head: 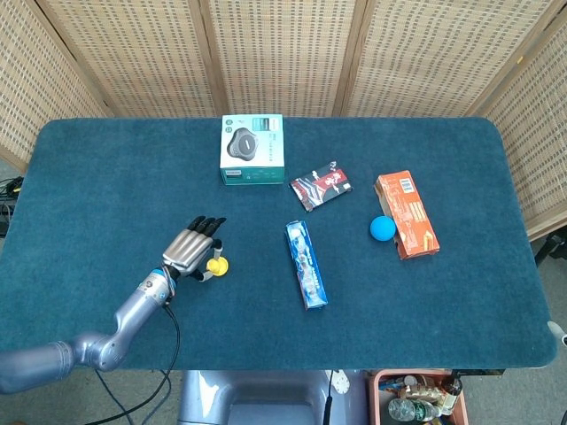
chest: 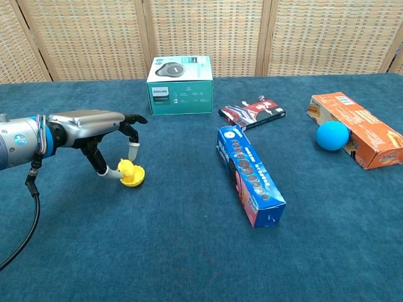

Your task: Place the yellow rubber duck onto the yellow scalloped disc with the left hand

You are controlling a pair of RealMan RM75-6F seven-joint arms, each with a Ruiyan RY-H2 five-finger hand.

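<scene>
The yellow rubber duck [chest: 127,168] sits upright on top of the yellow scalloped disc [chest: 135,181], left of the table's middle. My left hand [chest: 94,126] reaches in from the left and pinches the duck, with the thumb low on its left side and a fingertip [chest: 133,151] just above it. The other fingers stretch forward over it. From the head view, the duck [head: 214,262] covers most of the disc [head: 221,268], and the left hand [head: 190,249] lies right beside them. Only a fingertip of my right hand shows, at the right edge of the head view.
A teal boxed product [chest: 180,84] stands at the back. A long blue box [chest: 250,173] lies right of the disc, with a dark red packet [chest: 252,112] behind it. A blue ball [chest: 332,135] rests against an orange box [chest: 356,129] at far right.
</scene>
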